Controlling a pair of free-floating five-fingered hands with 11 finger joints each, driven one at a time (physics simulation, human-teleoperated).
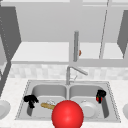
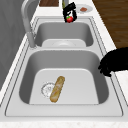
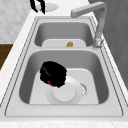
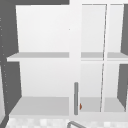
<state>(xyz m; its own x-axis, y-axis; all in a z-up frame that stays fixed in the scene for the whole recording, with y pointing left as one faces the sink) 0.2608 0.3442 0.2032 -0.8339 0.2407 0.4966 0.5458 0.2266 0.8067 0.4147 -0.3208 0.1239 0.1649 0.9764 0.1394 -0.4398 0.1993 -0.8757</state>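
My right hand [image 1: 100, 95] hangs over the right basin with its fingers curled round a small red fruit [image 2: 69, 18] with a green top. In the right side view this hand [image 3: 53, 74] is just above a white plate [image 3: 65, 92] on the basin floor, with a bit of the red fruit [image 3: 50, 83] showing under it. My left hand [image 1: 30, 99] floats over the left rim of the left basin, fingers relaxed and pointing down, holding nothing. A baguette [image 2: 57, 88] lies on the left basin's floor beside the drain [image 2: 47, 88].
A large red ball [image 1: 67, 114] shows in front of the sink in the front view only. The faucet [image 1: 72, 72] rises behind the divider. White plates stand on the counter at the left [image 1: 3, 108] and right [image 2: 83, 9]. The open wall cabinet [image 4: 40, 105] holds a small orange thing [image 4: 80, 106].
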